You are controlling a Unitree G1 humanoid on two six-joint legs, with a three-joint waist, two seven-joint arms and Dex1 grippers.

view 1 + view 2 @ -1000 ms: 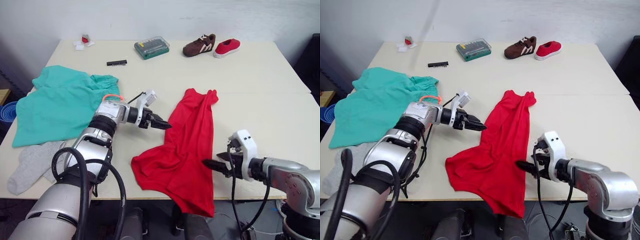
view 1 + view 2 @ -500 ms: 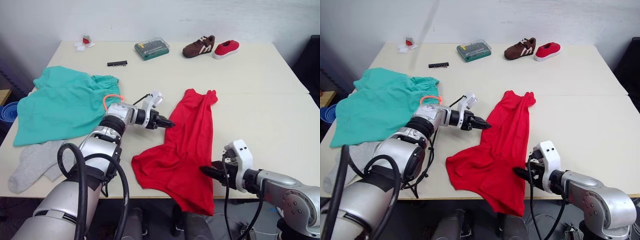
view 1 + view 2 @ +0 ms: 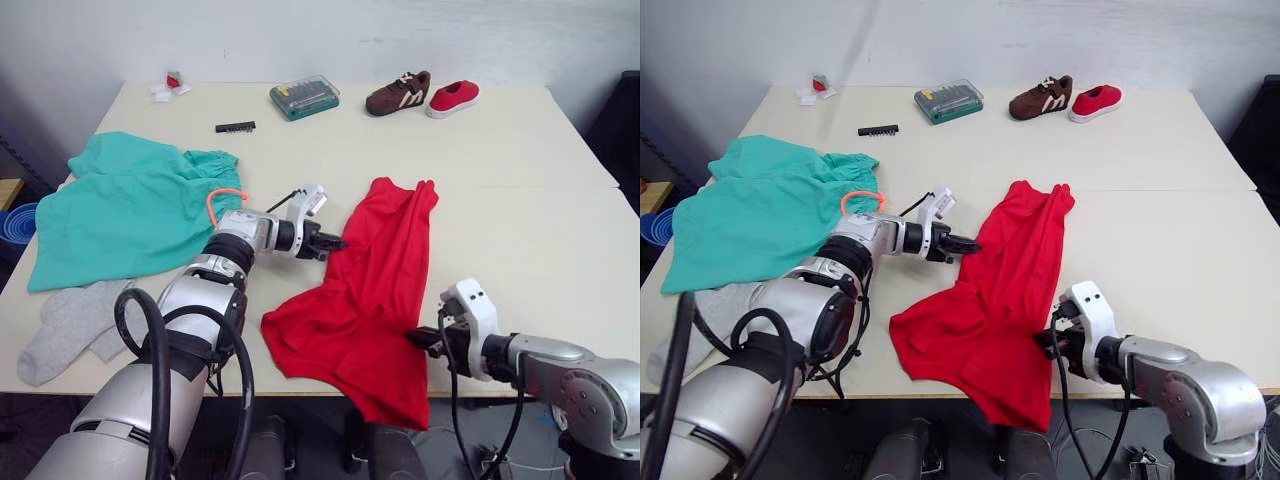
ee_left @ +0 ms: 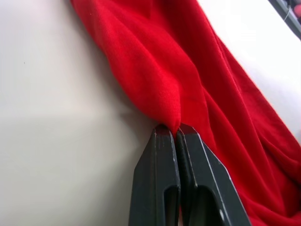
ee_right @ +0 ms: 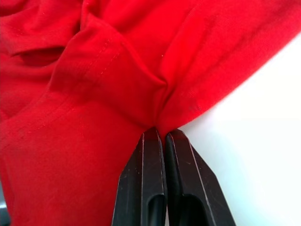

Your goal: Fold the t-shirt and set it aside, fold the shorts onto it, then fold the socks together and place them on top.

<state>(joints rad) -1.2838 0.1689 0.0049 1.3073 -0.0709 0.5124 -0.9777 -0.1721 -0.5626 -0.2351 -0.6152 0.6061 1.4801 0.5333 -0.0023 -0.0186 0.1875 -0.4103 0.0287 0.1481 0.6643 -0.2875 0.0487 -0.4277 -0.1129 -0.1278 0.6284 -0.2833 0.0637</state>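
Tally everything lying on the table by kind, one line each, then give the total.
Clothing: 3 (t-shirt, shorts, socks as 1 pair)
Shoes: 2 (brown shoe, red shoe)
Tool items: 2 (bit case, black bit strip)
Small red-and-white scrap at the far corner: 1
Total: 8

The t-shirt (image 3: 995, 300) lies crumpled along the table (image 3: 1160, 170) — left gripper (image 3: 968, 245) touching its left edge, right gripper (image 3: 1044, 341) its right edge. Shorts (image 3: 755, 205) lie far left.
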